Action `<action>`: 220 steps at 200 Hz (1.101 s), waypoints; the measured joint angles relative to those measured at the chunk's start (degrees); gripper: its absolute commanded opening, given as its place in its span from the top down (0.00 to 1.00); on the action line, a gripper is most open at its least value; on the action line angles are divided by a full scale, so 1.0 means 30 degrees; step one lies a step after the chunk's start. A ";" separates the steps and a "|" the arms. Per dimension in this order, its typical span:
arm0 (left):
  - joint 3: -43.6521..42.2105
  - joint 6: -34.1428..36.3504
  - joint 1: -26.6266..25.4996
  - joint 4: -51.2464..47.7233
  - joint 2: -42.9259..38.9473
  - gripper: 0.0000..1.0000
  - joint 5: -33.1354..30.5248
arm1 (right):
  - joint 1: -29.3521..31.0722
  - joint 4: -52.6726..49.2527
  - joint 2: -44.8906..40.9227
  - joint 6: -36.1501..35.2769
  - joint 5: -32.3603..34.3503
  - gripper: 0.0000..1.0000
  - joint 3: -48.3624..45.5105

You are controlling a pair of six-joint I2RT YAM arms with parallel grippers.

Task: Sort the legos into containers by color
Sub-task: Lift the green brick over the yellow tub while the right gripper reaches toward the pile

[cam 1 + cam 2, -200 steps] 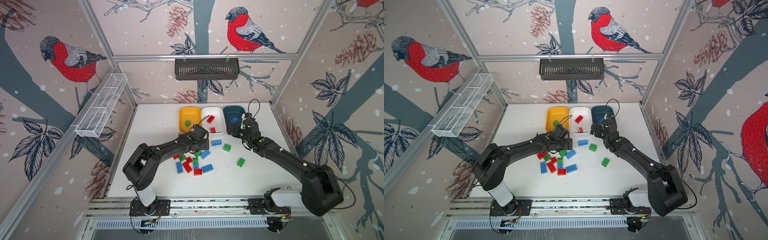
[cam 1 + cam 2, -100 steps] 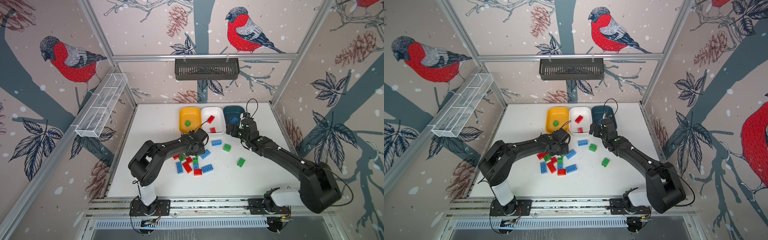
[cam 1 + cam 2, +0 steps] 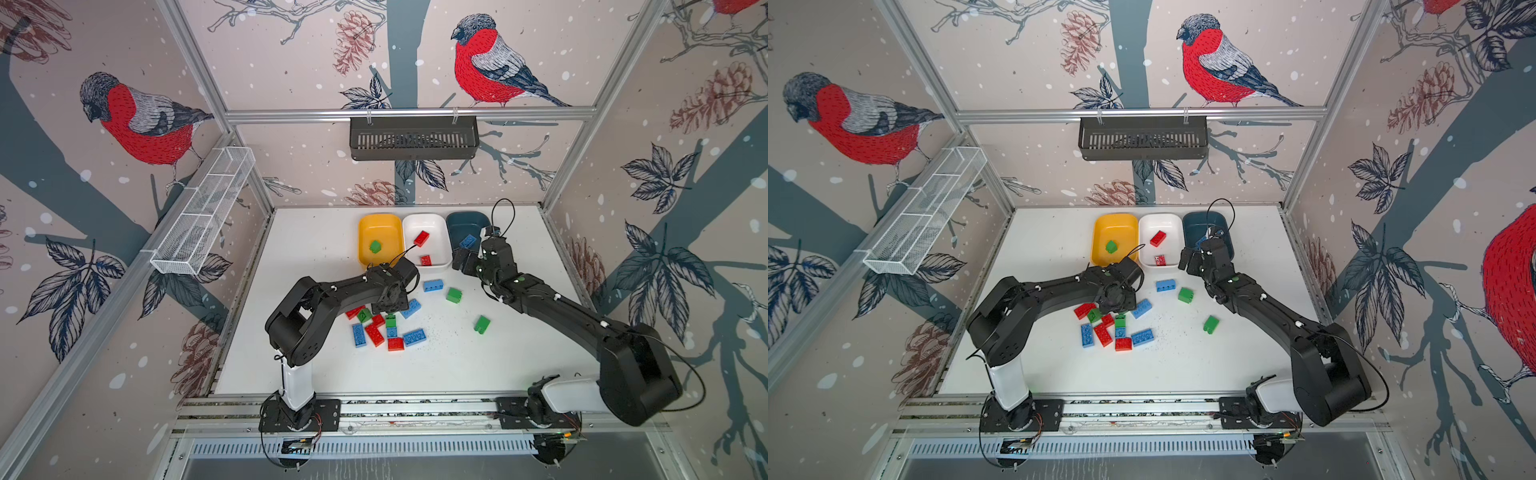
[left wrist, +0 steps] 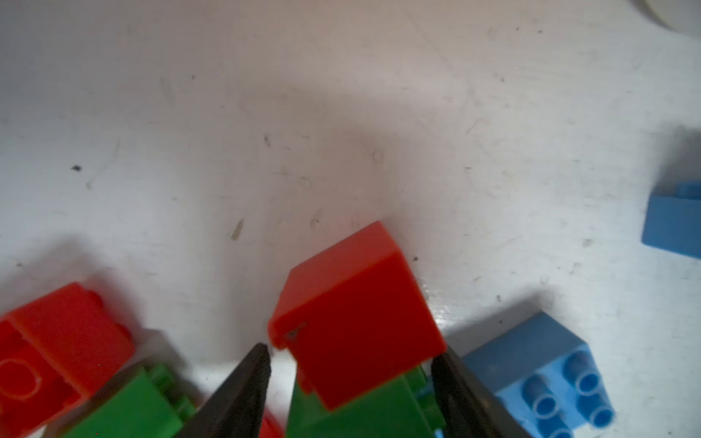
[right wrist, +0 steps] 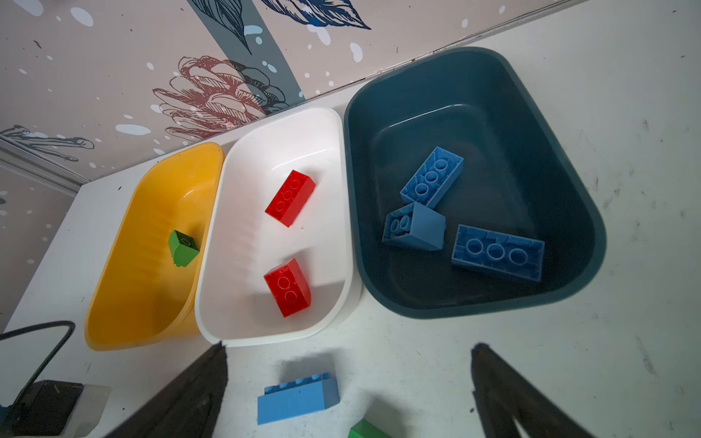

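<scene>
Now the left tool (image 4: 351,364) has narrowed around a red brick (image 4: 356,314) in the tabletop pile, fingers flanking it, grip unconfirmed; next the white tub (image 3: 440,259). The right tool (image 5: 349,379) hangs wide open, empty.

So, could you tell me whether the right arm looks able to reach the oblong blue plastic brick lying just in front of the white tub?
Probably yes: the right gripper stands open above and to the right of the blue brick, nothing between.

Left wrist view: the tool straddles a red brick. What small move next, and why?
Probably close the left tool on the red brick and lift it straight up. Its fingers flank the brick, which sits atop a green brick, and red ones already lie in the white tub.
</scene>
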 measured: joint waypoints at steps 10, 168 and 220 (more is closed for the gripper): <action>-0.0102 -0.0029 0.0000 -0.0160 -0.0066 0.34 -0.0051 | 0.0000 0.0000 0.0015 0.0000 0.0000 0.01 0.0000; -0.1078 0.0612 0.0095 0.1195 -0.3738 0.60 -0.1690 | 0.0364 0.0080 -0.0036 -0.0933 -0.0896 0.01 -0.0393; 0.1916 0.2652 0.1712 0.2463 -0.2827 0.60 -0.2302 | 0.1807 0.0131 -0.0015 -0.1413 -0.1625 0.01 -0.0867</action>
